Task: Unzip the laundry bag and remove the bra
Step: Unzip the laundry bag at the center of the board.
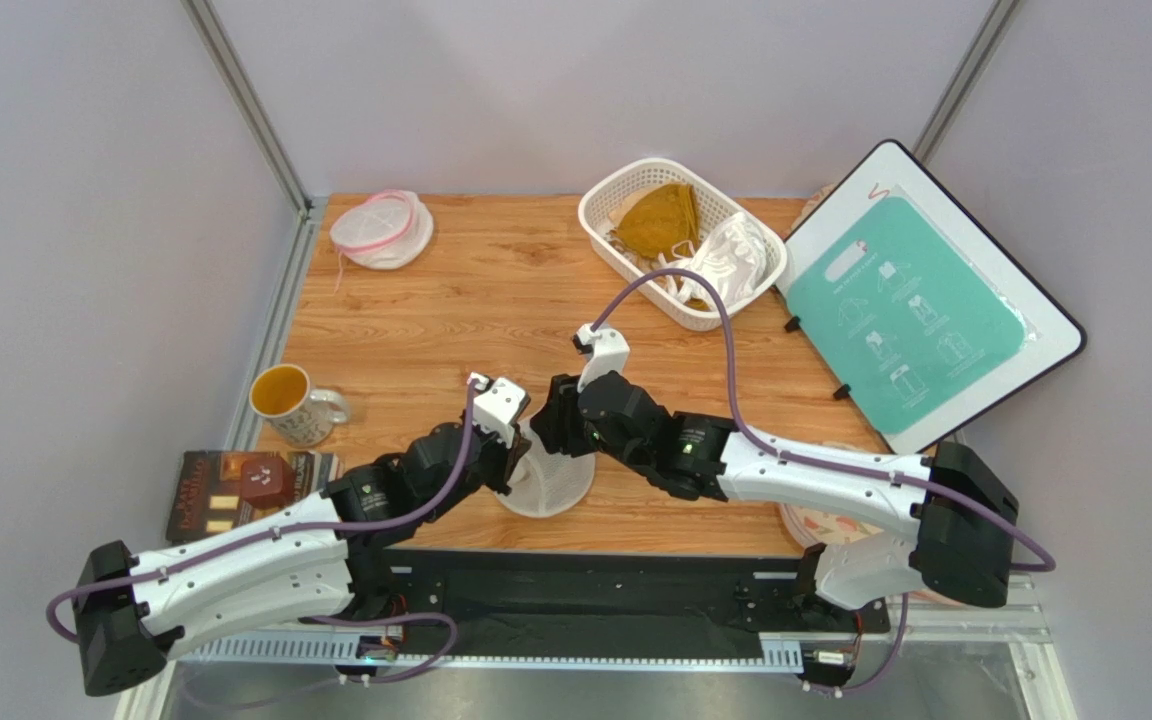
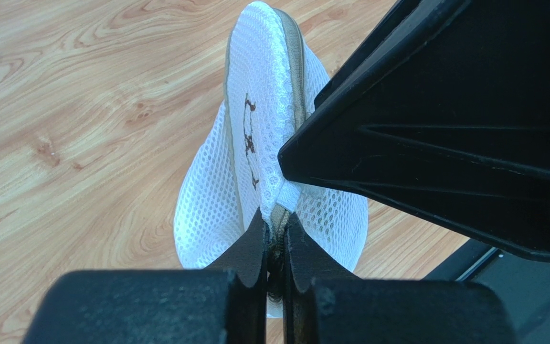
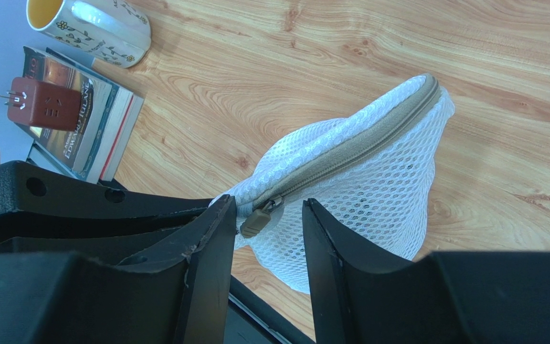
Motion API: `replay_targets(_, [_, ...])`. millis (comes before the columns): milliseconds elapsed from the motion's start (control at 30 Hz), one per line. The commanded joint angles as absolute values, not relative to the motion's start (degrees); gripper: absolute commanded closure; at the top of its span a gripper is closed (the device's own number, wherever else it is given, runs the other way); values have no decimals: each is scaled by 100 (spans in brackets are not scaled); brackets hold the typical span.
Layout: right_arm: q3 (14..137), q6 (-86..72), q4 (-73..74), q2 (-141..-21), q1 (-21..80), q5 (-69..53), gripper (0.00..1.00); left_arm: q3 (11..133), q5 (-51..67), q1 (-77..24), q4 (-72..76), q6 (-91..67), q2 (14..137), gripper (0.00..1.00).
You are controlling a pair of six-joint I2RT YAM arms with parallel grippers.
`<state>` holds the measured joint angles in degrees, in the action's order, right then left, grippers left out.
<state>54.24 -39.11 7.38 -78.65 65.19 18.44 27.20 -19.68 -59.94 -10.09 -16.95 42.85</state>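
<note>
The white mesh laundry bag (image 1: 545,477) stands near the table's front edge, pulled up into a peak between my two grippers. Its beige zipper (image 3: 357,147) is closed along the top ridge. My left gripper (image 2: 276,233) is shut on the bag's zipper seam at the near end (image 1: 515,435). My right gripper (image 3: 269,215) is open, its fingers on either side of the beige zipper pull tab (image 3: 256,221), not touching it. In the top view the right gripper (image 1: 560,428) meets the left one over the bag. The pink bra is not visible.
A white basket (image 1: 605,225) at the back holds a mustard bra (image 1: 657,218) and a white bra (image 1: 732,255). A flat pink-rimmed mesh pouch (image 1: 381,228) lies back left. A mug (image 1: 289,399) and a book (image 1: 244,488) sit left. A teal board (image 1: 920,293) leans right.
</note>
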Motion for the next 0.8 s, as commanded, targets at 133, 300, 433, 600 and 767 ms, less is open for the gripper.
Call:
replay_targets(133, [5265, -3973, 598, -7620, 6618, 1995, 58, 3006, -2101, -6029, -1037, -1793, 4228, 100])
replay_targets(300, [5265, -3964, 712, -7559, 6671, 2118, 58, 3006, -2074, -6029, -1037, -1802, 4236, 100])
replay_targets(433, [5203, -3973, 800, -7541, 6671, 2180, 58, 2997, -2074, -6029, -1046, -1802, 4210, 100])
replay_targets(600, [5264, -3920, 773, -7593, 6671, 2162, 58, 3015, -2039, -6029, -1046, -1784, 4219, 100])
replay_targets(767, [5327, -3920, 1160, -7524, 6680, 2478, 60, 3006, -2030, -6029, -1160, -1767, 4087, 100])
